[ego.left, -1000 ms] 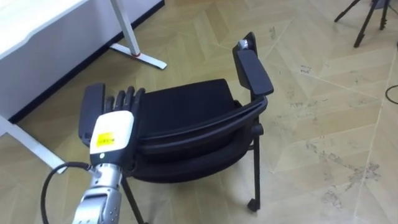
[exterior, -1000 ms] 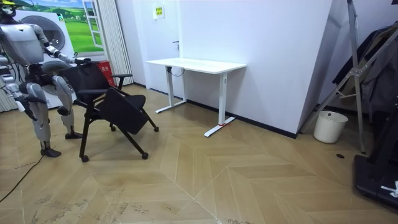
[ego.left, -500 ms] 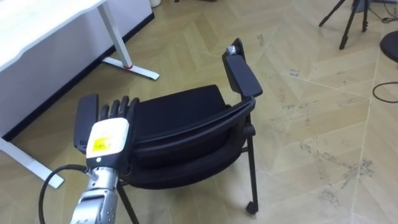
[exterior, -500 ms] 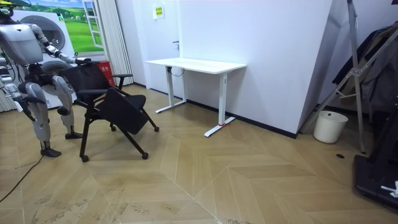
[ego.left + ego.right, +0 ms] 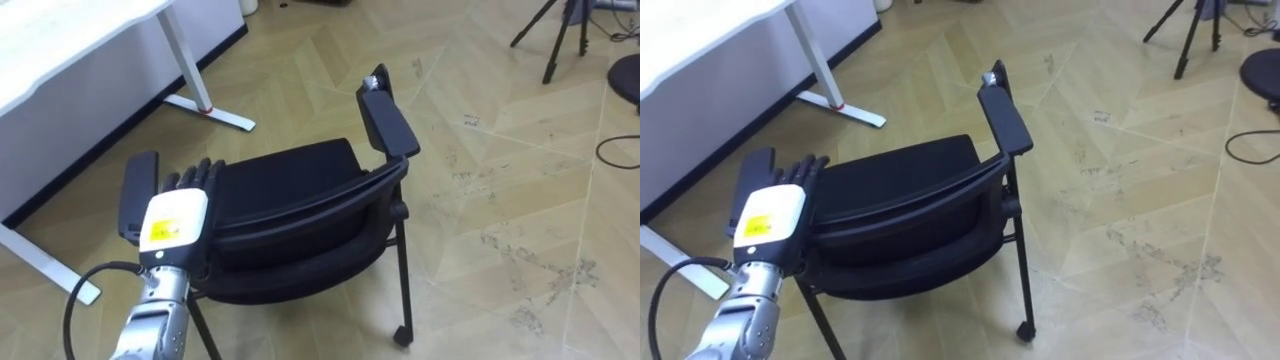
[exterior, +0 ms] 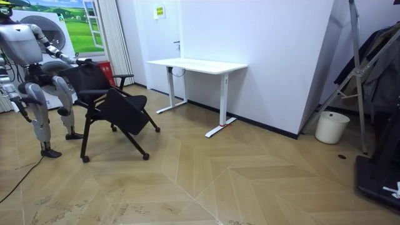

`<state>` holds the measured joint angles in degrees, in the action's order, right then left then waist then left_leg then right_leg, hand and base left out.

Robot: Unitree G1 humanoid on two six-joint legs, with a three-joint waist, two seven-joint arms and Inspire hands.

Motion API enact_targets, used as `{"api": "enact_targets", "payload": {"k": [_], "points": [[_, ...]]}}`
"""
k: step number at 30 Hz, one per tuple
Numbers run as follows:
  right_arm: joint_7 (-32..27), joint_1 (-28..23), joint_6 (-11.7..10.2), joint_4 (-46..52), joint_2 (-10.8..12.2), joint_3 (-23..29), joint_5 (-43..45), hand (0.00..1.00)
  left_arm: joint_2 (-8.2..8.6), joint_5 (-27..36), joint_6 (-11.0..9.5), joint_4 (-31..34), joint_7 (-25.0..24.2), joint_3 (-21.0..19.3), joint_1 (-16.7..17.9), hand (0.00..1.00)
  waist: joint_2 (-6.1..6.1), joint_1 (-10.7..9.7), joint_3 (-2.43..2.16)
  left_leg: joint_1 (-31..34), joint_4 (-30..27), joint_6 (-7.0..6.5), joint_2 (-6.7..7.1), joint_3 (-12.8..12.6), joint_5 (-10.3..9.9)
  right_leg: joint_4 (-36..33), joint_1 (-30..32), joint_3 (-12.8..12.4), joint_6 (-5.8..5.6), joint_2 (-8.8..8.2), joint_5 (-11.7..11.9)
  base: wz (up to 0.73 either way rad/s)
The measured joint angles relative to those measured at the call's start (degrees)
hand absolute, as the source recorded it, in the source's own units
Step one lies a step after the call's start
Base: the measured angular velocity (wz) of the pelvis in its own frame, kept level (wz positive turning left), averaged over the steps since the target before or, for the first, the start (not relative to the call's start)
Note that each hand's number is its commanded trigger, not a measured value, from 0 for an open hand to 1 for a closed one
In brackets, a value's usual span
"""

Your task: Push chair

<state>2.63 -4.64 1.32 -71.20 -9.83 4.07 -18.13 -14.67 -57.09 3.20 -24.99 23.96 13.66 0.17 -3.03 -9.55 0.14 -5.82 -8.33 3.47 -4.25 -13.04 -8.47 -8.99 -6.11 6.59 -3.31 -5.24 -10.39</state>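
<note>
A black chair with two armrests stands on castors on the wood floor just in front of me, its back nearest me. My left hand lies on the top of the chair's back near its left armrest, fingers straight and pointing forward over the seat. In the room view I stand at the room view's left behind the chair, left arm stretched out to it. My right hand hangs low at my side there, too small to read.
A white desk with a white foot stands ahead on the left, by the wall. A tripod and a dark cable are at the far right. A white bin sits by the wall. Bare floor lies right of the chair.
The eye view has shifted a little down and left, the camera's own move. My left hand stays on the chair's back. In the room view chair and robot keep their places.
</note>
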Motion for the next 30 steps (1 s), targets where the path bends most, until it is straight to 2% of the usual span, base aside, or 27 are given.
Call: {"api": "enact_targets", "payload": {"k": [3,10,19,22,26,30], "points": [[-0.03,0.02,0.01,0.07,-0.01,0.00,0.61,0.00,-0.04,-1.25,0.61,-0.81,-0.61,0.05,-0.71,1.00,0.12,-0.12,-0.08,-0.06,0.00,-0.01,-0.01,0.00,0.00,-0.12,0.00,-0.05,0.00,0.00,0.02,0.00],[-0.59,0.13,-0.01,0.36,-0.01,0.04,1.71,0.00,-0.56,-3.88,0.59,-0.35,-2.11,0.08,-0.88,1.00,0.13,-0.12,-0.07,0.02,-0.01,-0.01,-0.01,0.02,0.01,-0.12,0.14,-0.04,-0.01,0.00,0.02,0.00],[-3.54,0.18,-0.72,2.44,-0.01,0.06,2.63,0.00,-0.54,-3.80,0.18,-0.87,-0.74,0.12,-0.88,1.00,0.20,-0.14,-0.08,0.10,0.00,-0.01,-0.01,0.03,0.00,0.22,-0.08,-0.10,-0.05,0.04,0.15,0.00],[-5.34,0.28,-0.98,2.77,0.20,2.07,2.52,0.00,-0.56,-3.70,-0.16,-1.52,0.10,0.03,-0.99,1.00,0.17,-0.44,-0.08,0.05,-0.01,-0.01,0.00,0.05,0.00,0.25,-0.19,-0.10,-0.05,0.05,0.16,0.00],[-11.02,1.53,-1.46,5.56,-0.19,6.57,5.63,0.00,-0.85,-3.64,-0.60,-1.64,0.13,-0.83,-0.78,1.00,0.13,-0.96,-0.08,0.21,-0.12,-0.01,-0.01,0.01,0.00,0.10,0.11,-0.17,-0.05,0.04,0.16,0.00],[-17.72,5.29,-1.44,11.01,-1.93,6.73,16.75,0.00,-1.41,-2.93,-0.74,-2.11,0.16,-0.93,-1.23,1.00,0.27,-1.04,0.00,0.41,-0.12,-0.07,0.00,-0.14,0.04,-0.90,1.05,-0.81,-0.08,0.04,0.13,-0.05]]}}
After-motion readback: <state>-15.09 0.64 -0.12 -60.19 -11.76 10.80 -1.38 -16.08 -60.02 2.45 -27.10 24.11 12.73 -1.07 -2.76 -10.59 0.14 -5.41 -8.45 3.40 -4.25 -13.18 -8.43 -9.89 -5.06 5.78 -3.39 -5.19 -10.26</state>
